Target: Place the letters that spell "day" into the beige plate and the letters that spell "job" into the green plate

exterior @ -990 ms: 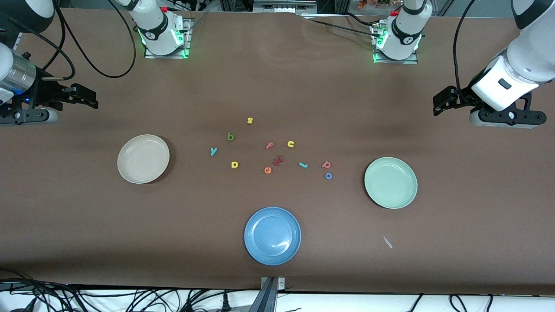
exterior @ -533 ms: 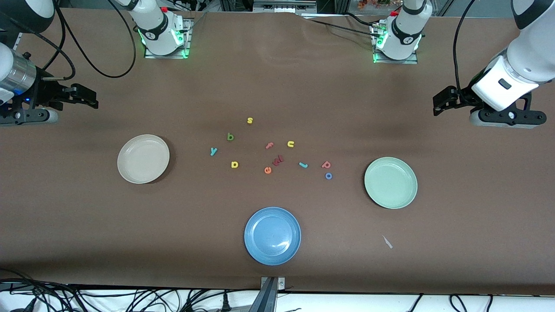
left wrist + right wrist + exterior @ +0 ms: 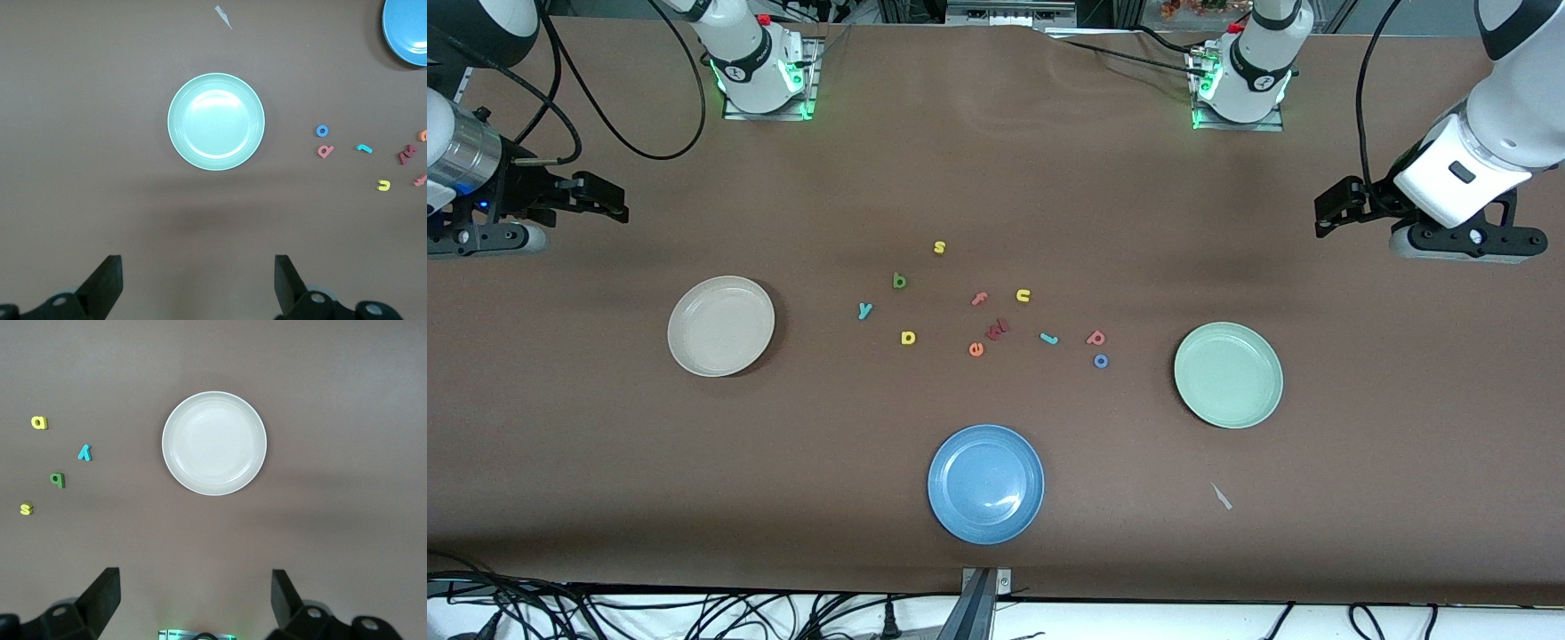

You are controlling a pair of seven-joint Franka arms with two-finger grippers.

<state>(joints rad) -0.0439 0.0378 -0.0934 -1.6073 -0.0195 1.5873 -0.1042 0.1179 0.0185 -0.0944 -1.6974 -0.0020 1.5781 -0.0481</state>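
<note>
Nothing has been picked up yet. Both plates are bare. The beige plate sits at the middle left of the front view and the green plate at the middle right.

All the small letters lie flat on the table in the middle, between the two plates. The teal "y", the dark green letter and the yellow "a" lie on the beige plate's side. The teal "j", the pinkish-red letter and the blue "o" lie on the green plate's side.

The right pincer hangs at the upper left edge, wide and holding nothing. The left pincer hangs at the upper right edge, wide and holding nothing too.

The right arm looks nearer to the "day" letters and the left arm nearer to the "job" letters.
</note>
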